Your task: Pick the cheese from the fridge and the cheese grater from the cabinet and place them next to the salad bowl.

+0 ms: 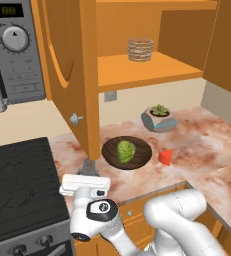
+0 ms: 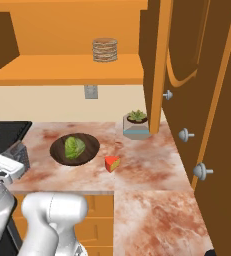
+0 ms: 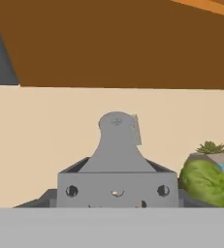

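Note:
The cheese grater (image 1: 89, 165), a grey metal box, stands on the counter just left of the salad bowl (image 1: 127, 152), below the edge of the open cabinet door (image 1: 67, 65). My gripper (image 1: 89, 171) is close to it on the near side. The hand view looks at the cheese grater (image 3: 116, 186) from very close, with the bowl's green leafy head (image 3: 208, 183) to its right. From the right base the cheese grater (image 2: 19, 153) shows beside the gripper (image 2: 14, 159), left of the salad bowl (image 2: 75, 148). The cheese (image 1: 165, 157) (image 2: 112, 163) lies on the counter right of the bowl. The fridge is out of view.
A black stove (image 1: 17, 185) adjoins the counter on the left, under the microwave (image 1: 12, 50). A succulent pot (image 1: 158, 119) stands behind the bowl. A stack of flat round things sits on the cabinet shelf. Tall cupboard doors with knobs (image 2: 186, 134) line the right side.

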Available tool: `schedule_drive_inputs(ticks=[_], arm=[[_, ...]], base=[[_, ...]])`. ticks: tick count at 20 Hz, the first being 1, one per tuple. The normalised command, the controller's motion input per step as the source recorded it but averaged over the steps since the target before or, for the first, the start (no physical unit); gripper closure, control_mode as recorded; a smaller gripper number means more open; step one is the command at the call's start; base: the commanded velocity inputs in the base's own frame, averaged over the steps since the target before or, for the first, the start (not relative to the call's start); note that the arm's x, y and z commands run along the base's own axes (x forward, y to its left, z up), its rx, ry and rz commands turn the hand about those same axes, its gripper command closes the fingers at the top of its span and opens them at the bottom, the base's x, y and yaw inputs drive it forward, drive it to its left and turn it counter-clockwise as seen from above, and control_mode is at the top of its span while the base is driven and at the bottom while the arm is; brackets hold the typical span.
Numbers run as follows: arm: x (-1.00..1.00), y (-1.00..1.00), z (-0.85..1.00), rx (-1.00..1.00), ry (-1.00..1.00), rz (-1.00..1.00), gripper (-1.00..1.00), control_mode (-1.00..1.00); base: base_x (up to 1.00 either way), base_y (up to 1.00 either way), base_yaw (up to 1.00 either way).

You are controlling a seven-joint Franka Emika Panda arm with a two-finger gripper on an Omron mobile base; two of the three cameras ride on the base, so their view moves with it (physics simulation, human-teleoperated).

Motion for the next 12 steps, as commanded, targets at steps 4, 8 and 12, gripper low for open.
schedule_drive_inputs(ticks=[4, 8, 12], arm=[[0.17, -0.1, 0.0, 0.0, 0.02, -0.07, 1.0, -1.0], [0.26, -0.14, 0.0, 0.0, 0.02, -0.09, 1.0, -1.0], [0.37, -0.2, -0.04, 0.0, 0.05, -0.1, 1.0, -1.0]], base=[[0.0, 0.0, 0.0], [0.0, 0.0, 0.0], [0.0, 0.0, 0.0]])
